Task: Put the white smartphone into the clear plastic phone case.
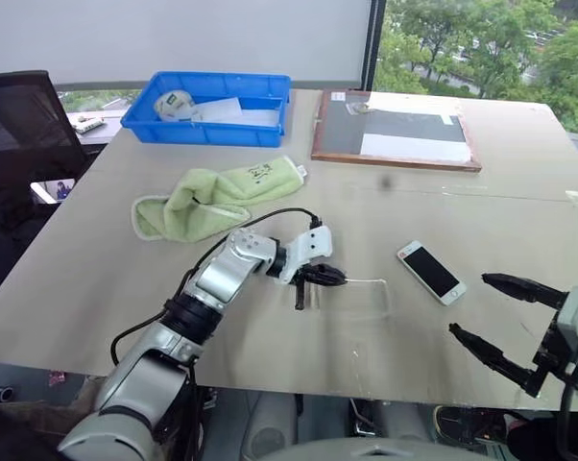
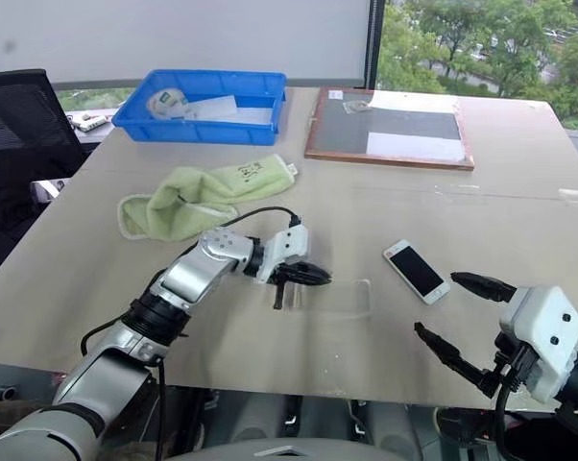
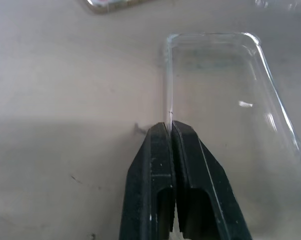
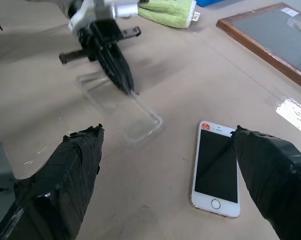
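Clear shell: the clear plastic phone case [image 3: 225, 125] lies flat near the table's [image 1: 270, 346] front edge, its hollow side up.
Left arm: reaches across from the left, wrist bent, pointing to the right and slightly down.
Left gripper [image 3: 171, 131]: fingers pressed together on the case's long side wall, pinching the thin rim.
Phone: the white smartphone [image 1: 431, 272] lies screen up just right of the case, apart from it, bare tabletop around it.
Right gripper [image 4: 165, 145]: hovers near the table's front right edge, jaws spread wide, empty, phone ahead of one fingertip.
Far side: green towel [image 1: 212, 197], blue bin [image 1: 207, 123], framed board [image 1: 395, 130], well apart from the case.
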### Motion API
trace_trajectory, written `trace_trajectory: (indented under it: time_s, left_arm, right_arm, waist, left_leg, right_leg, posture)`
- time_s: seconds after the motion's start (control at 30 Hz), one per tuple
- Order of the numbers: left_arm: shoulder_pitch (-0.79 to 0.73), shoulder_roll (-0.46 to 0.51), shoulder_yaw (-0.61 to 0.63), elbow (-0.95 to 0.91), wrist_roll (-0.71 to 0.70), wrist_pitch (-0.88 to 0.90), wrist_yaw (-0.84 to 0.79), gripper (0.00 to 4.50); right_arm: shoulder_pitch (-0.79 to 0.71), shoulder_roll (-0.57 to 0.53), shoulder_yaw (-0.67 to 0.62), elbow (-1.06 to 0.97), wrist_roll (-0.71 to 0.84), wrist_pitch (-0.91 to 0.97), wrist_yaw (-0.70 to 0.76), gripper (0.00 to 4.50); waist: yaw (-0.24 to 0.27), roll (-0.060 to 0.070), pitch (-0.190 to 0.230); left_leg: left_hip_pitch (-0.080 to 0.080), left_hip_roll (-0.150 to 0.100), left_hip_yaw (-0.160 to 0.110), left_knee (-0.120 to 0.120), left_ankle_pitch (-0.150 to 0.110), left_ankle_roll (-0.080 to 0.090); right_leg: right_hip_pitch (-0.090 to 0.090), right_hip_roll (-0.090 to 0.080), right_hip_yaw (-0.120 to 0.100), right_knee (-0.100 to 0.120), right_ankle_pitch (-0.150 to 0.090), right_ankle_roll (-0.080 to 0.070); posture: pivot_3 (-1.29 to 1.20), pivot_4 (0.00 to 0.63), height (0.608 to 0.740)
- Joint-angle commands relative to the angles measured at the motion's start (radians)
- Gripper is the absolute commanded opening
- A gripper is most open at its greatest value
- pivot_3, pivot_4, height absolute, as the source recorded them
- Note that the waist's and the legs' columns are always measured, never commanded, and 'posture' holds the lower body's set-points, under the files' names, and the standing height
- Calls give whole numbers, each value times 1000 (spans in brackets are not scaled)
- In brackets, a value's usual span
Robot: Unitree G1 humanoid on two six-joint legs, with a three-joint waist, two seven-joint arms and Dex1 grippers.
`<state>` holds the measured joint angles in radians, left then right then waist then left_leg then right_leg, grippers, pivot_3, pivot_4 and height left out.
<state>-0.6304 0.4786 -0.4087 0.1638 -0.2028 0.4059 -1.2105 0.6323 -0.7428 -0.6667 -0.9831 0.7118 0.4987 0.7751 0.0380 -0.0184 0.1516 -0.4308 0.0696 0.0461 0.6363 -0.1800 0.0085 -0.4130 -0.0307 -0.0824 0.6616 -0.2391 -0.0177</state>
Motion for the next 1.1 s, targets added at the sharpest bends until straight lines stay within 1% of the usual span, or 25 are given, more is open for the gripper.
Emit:
trace_trajectory:
  time_s: [0.03,0.07,0.1,0.17,0.3,0.5,0.63,0.83,0.9,1.0,1.07,1.1]
  left_arm:
    - [-38,17,77,-93,-82,60,-42,867]
    - [-40,19,84,-102,-84,66,-40,1216]
    - [-43,21,84,-103,-75,63,-35,1659]
    - [-44,21,64,-90,-33,19,-23,1659]
    - [-30,10,34,-81,2,-1,-12,1659]
    - [-12,37,8,-189,-77,222,-88,1659]
    - [-28,44,-26,-195,-85,303,-106,1659]
    - [-79,10,-135,-76,14,228,-113,1659]
    - [-83,11,-180,-40,60,176,-126,1659]
    - [-90,-3,-205,4,114,124,-102,1659]
    - [-85,0,-230,9,153,72,-99,1117]
    - [-81,1,-238,7,165,54,-101,943]
  right_arm:
    - [-8,0,1,-16,-4,-10,-11,4500]
    - [-11,-1,5,-14,-7,-9,-12,4500]
    - [-16,-2,11,-12,-9,-8,-14,4500]
    - [-29,-5,26,-9,-14,-6,-19,4500]
    - [-37,-6,35,-10,-17,-3,-22,4500]
    - [-21,-4,14,-15,-9,-2,-15,4500]
    - [-18,-3,18,-15,-12,-4,-17,4500]
    - [-23,-5,29,-11,-16,-3,-19,4500]
    - [-18,-5,26,-12,-17,-3,-17,4500]
    - [-3,-2,13,-17,-14,-4,-11,4500]
    - [27,-2,-2,-22,-15,-6,8,4500]
    - [40,-2,-7,-24,-15,-6,18,4500]
  waist:
    - [-1,0,1]
    - [-1,0,1]
    - [-1,0,0]
    - [0,0,0]
    - [0,0,1]
    - [-1,-1,1]
    - [0,-1,1]
    - [2,-1,1]
    - [0,-1,1]
    - [1,0,1]
    - [2,0,1]
    - [3,0,1]
  left_leg:
    - [0,0,0,0,0,0]
    - [0,0,0,0,0,0]
    - [0,0,0,0,0,0]
    - [0,0,0,0,0,0]
    - [0,0,1,0,0,0]
    - [0,0,0,0,0,0]
    - [1,0,0,0,0,0]
    - [0,0,0,0,0,0]
    - [0,0,0,0,0,0]
    - [0,0,0,0,0,0]
    - [1,0,0,0,0,0]
    - [1,0,0,0,0,0]
  right_leg:
    - [0,0,0,0,0,0]
    - [0,1,0,0,0,0]
    - [0,2,0,0,0,0]
    - [0,4,0,0,0,0]
    - [0,4,1,0,0,0]
    - [0,4,1,0,0,0]
    - [0,4,1,0,0,0]
    - [0,4,1,0,0,0]
    - [0,4,1,0,0,0]
    - [0,4,1,0,-1,1]
    - [0,4,1,0,0,1]
    - [0,4,1,0,0,1]
  posture:
    - [0,150,740]
    - [0,150,740]
    - [0,150,740]
    - [0,150,740]
    - [0,150,740]
    - [0,150,740]
    - [0,150,740]
    - [0,150,740]
    - [0,150,740]
    - [0,150,740]
    - [0,150,740]
    - [0,150,740]
